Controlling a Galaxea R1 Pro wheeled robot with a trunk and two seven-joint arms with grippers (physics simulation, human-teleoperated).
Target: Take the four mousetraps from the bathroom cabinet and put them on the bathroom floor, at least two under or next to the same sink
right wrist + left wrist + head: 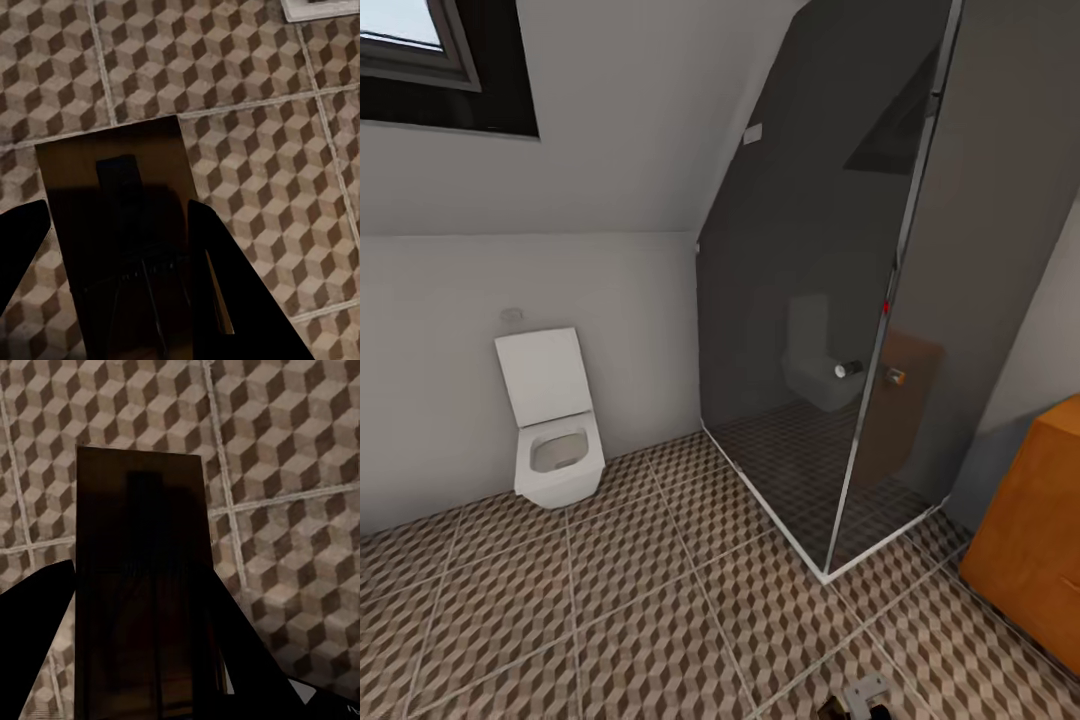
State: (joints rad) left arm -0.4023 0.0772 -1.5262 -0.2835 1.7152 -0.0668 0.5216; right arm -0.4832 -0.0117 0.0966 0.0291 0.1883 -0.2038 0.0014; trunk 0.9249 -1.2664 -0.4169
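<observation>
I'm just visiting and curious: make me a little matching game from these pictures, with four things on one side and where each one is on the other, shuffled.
Things:
1. toilet
2. shower enclosure
3. cabinet
4. mousetrap

Places:
A. at the right edge of the head view
B. between the left hand's fingers, above the bathroom floor
C. against the white wall, under the window
D. in the corner, behind dark glass panels

Pairs: 1-C, 2-D, 3-A, 4-B
</observation>
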